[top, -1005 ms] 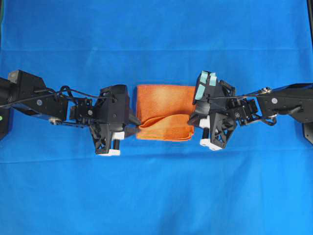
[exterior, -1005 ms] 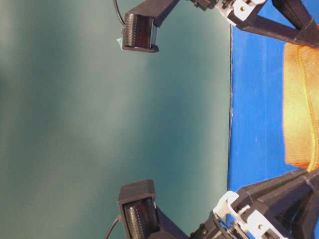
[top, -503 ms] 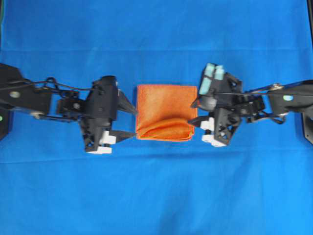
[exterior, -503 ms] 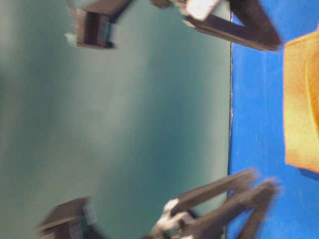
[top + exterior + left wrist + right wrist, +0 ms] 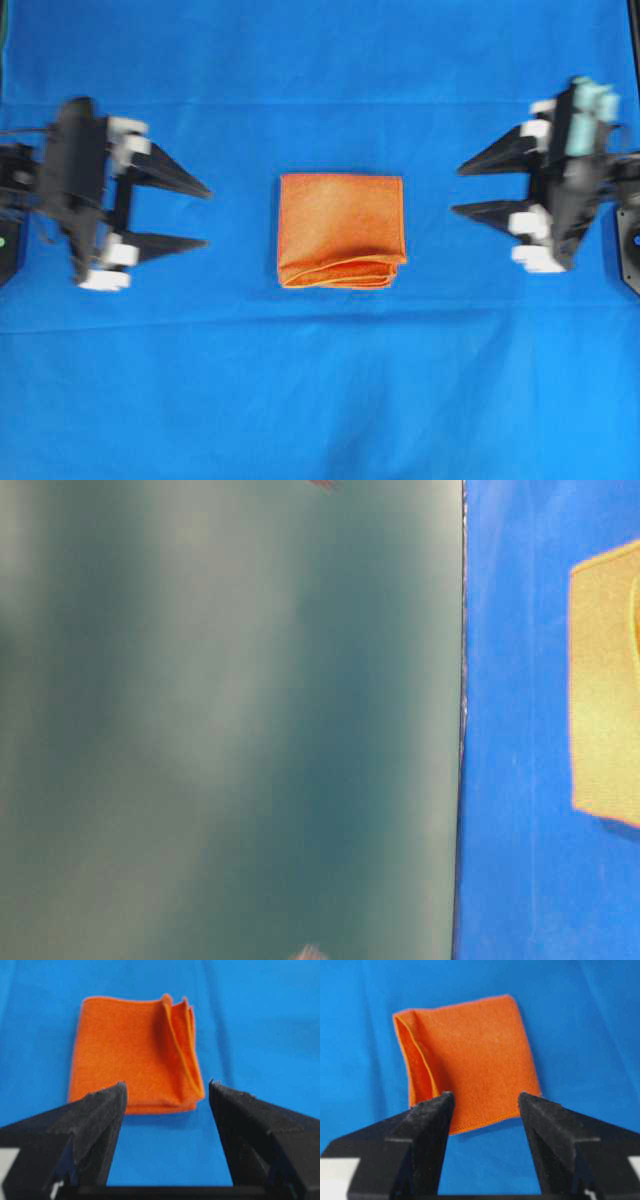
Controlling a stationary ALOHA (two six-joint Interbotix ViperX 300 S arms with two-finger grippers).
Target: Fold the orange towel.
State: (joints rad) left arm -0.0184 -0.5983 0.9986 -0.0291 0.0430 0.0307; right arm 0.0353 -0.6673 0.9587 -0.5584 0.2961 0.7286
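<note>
Towel folded, both arms clear of it

The orange towel (image 5: 341, 231) lies as a compact folded square in the middle of the blue cloth (image 5: 320, 400) covering the tabletop, its layered edges along the near side. The left gripper (image 5: 196, 214) and right gripper (image 5: 466, 189) sit well apart from it on either side, jaws spread and holding nothing. The folding looks essentially done; the sound way to finish is to leave the stack untouched, keep the jaws open, and avoid snagging the slightly lifted hem layers
</note>
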